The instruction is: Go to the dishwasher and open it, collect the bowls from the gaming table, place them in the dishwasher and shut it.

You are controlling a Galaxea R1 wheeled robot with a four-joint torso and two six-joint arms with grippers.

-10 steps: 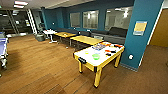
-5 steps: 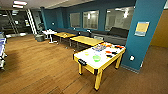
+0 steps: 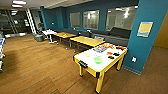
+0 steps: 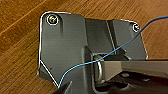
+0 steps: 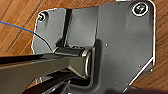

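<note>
gaming table: long white-topped table with yellow legs (image 3: pixel 100 59), right of centre by the teal pillar (image 3: pixel 146 32)
bowls: big bright green round bowl (image 3: pixel 98 60) and smaller pale yellow-green bowl (image 3: pixel 87 54), both on top, near each other
floor: brown wood planks (image 3: pixel 37 67)
grippers: honestly can't tell, open or closed
</note>
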